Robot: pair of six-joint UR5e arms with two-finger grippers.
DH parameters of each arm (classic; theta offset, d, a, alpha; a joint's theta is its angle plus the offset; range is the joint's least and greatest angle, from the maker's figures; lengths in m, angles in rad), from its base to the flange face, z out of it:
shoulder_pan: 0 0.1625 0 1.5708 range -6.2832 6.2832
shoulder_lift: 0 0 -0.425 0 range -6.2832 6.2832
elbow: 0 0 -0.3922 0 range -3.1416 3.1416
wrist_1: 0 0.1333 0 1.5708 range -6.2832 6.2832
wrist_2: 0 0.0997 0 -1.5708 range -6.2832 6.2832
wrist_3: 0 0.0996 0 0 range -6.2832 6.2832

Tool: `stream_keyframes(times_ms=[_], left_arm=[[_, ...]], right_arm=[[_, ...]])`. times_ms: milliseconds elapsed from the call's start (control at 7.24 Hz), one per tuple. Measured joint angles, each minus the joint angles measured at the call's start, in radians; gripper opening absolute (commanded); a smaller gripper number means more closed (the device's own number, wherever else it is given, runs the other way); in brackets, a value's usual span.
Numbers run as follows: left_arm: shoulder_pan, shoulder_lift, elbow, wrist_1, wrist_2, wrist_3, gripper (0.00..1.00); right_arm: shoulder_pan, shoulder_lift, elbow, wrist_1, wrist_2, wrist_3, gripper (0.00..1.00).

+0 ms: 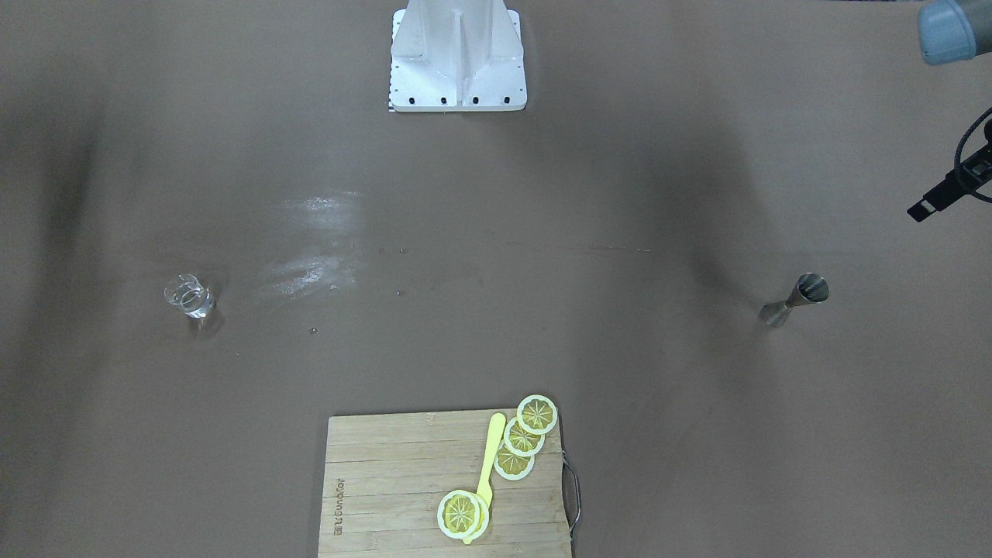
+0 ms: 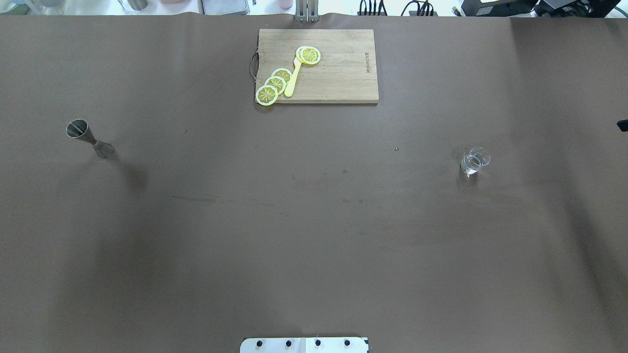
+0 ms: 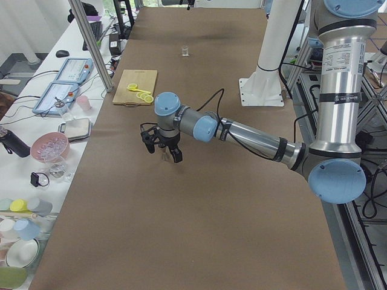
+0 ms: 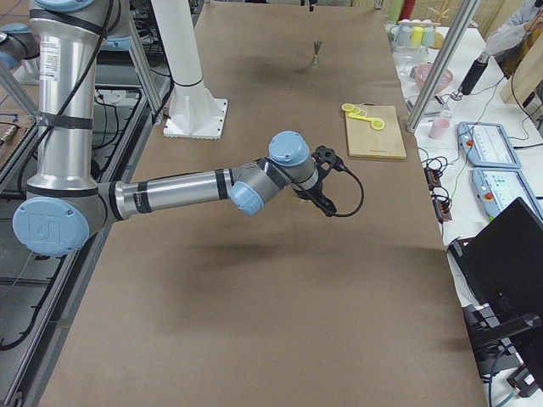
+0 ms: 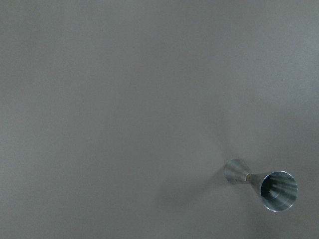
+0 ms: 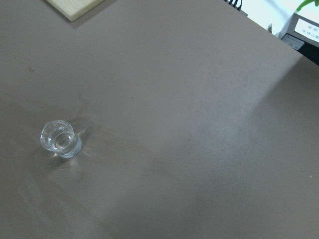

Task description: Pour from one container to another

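A steel jigger (image 2: 90, 138) stands upright on the brown table at the robot's left, also seen in the left wrist view (image 5: 266, 184). A small clear glass (image 2: 474, 161) holding a little clear liquid stands at the robot's right; the right wrist camera looks down on the glass (image 6: 60, 140). In the exterior left view my left gripper (image 3: 162, 153) hangs a little above the jigger. The exterior right view best shows my right gripper (image 4: 327, 199), which hangs above the table near the glass. No fingers appear in either wrist view, but both grippers are open.
A wooden cutting board (image 2: 338, 73) with lemon slices (image 2: 274, 84) and a yellow knife (image 2: 293, 81) lies at the far middle edge. The white robot base (image 1: 457, 58) stands at the near edge. A shiny smear (image 1: 318, 248) marks the table beside the glass.
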Motion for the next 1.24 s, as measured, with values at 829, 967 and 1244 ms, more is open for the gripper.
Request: stream_keyframes(times_ms=[829, 967, 1244], left_arm=[[0.021, -0.007, -0.027, -0.006, 0.069, -0.199, 0.97], [0.050, -0.009, -0.060, -0.012, 0.091, -0.248, 0.97], [0.159, -0.001, -0.142, -0.028, 0.239, -0.299, 0.97]], right_arm=[[-0.169, -0.029, -0.260, 0.745, -0.050, 0.183, 1.00], [-0.187, -0.023, -0.320, 0.858, -0.044, 0.191, 1.00], [-0.212, 0.037, -0.437, 1.013, -0.020, 0.195, 1.00]])
